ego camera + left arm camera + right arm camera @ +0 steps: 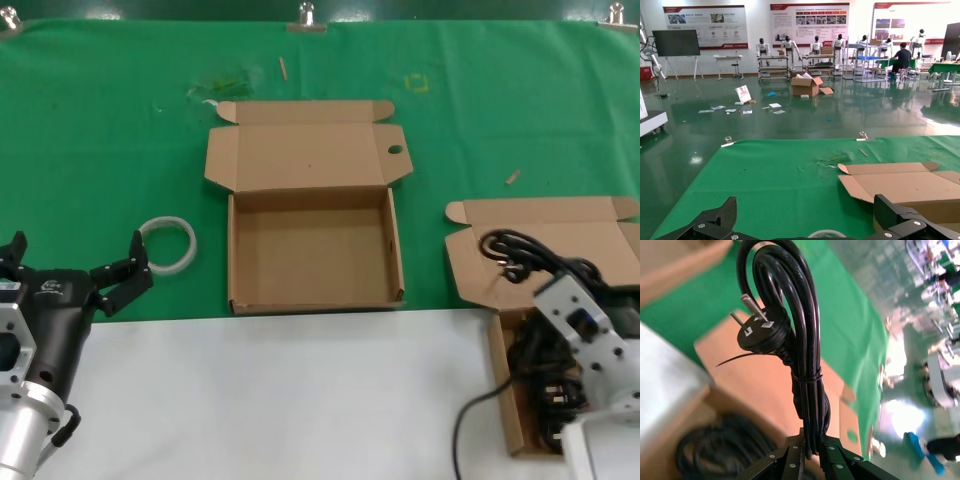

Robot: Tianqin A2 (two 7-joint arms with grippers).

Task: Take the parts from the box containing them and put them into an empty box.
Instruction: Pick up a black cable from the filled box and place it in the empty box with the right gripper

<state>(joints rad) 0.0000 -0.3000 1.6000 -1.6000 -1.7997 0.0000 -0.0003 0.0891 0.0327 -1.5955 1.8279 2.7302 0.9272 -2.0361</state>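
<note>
Lengthwise, right gripper [810, 452] grips coiled cord [800, 340], plug outward.

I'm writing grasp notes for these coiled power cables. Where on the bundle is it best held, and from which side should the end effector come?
Grip the tied waist of the power cable bundle, where the cable tie pinches the strands narrow; the right end effector clamps it now beyond the tie, at the end away from the plug. Come from the end opposite the plug, so the prongs and the loop stay clear of the fingers. Judged from the right wrist view.

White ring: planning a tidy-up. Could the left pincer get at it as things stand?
Probably yes. The ring lies bare on the cloth beside the open left pincer, nothing between them.
</note>
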